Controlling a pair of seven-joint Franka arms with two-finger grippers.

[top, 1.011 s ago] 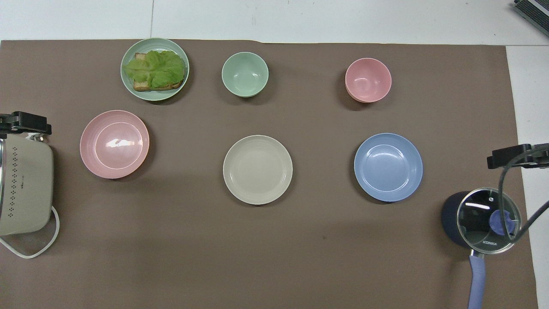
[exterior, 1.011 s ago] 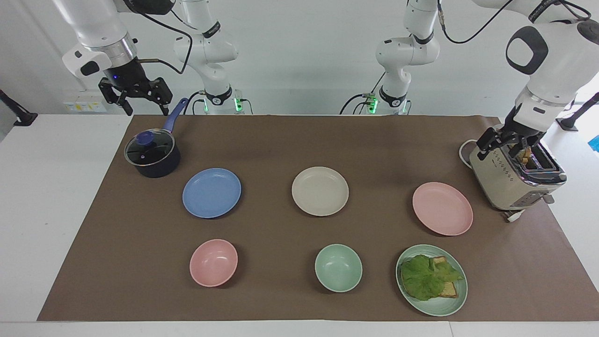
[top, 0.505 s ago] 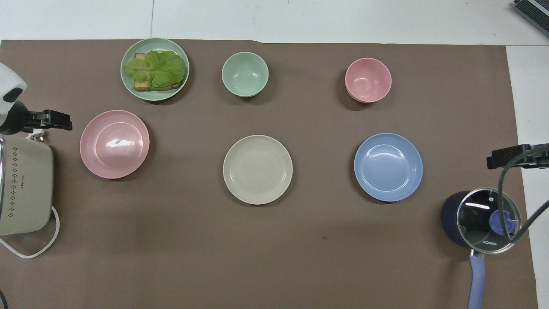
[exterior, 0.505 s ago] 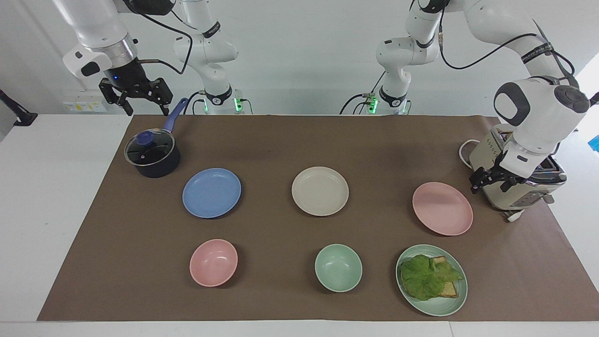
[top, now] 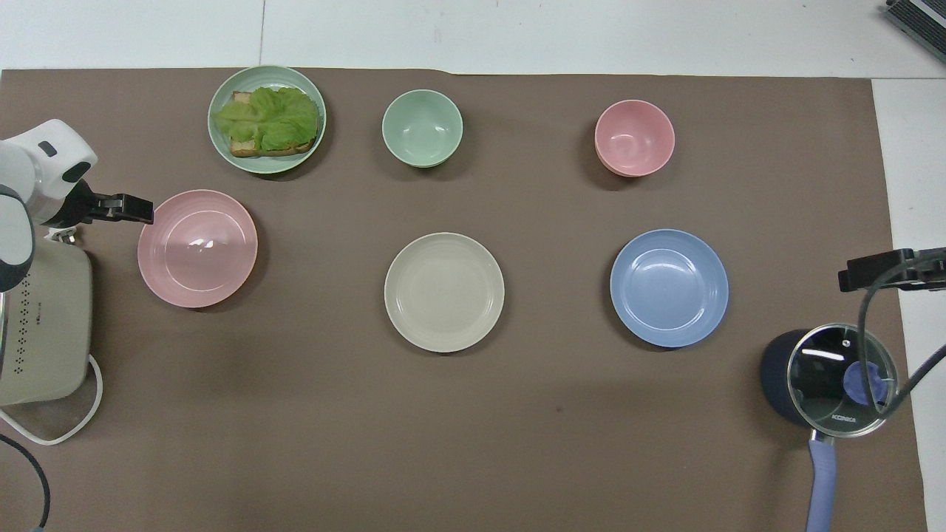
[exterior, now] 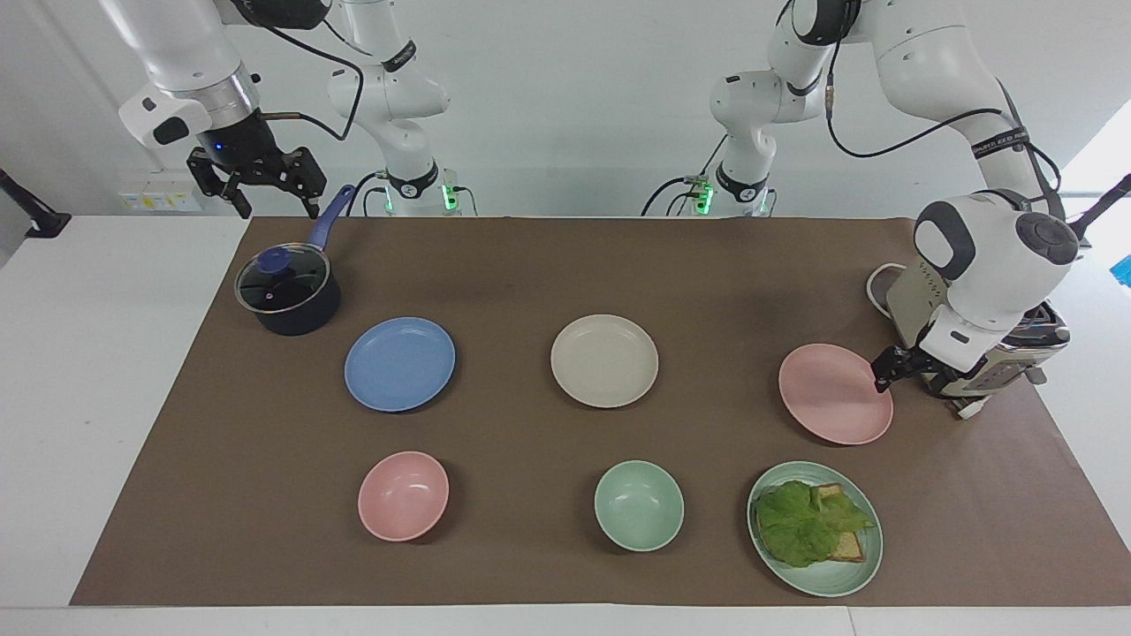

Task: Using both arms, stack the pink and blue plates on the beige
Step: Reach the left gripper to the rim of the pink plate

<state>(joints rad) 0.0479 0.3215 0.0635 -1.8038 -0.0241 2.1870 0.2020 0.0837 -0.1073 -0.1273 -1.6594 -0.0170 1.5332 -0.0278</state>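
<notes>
We read "KONKA" on the glass lid of the dark saucepan point(top: 828, 380) at the overhead view's lower right; no other writing is legible to us. The pan is lidded, its contents unclear. The green plate point(exterior: 861, 579) at the facing view's lower right carries toast point(exterior: 846, 546) under a lettuce leaf point(exterior: 804, 523); the green bowl point(exterior: 639, 505) and pink bowl point(exterior: 403, 495) along that view's bottom are empty.

The pink plate point(exterior: 831, 397), beige plate point(exterior: 604, 360) and blue plate point(exterior: 399, 363) lie bare and unstacked in a row across the middle of the frame.

A second ago the left gripper point(exterior: 894, 367) was at the toaster point(exterior: 998, 371) slots; now it has dropped to the pink plate's edge at centre right, jaws spread and holding nothing, and we cannot tell whether it touches the rim. The right gripper point(exterior: 256, 187) still waits at upper left above the saucepan, fingers released, unchanged.
</notes>
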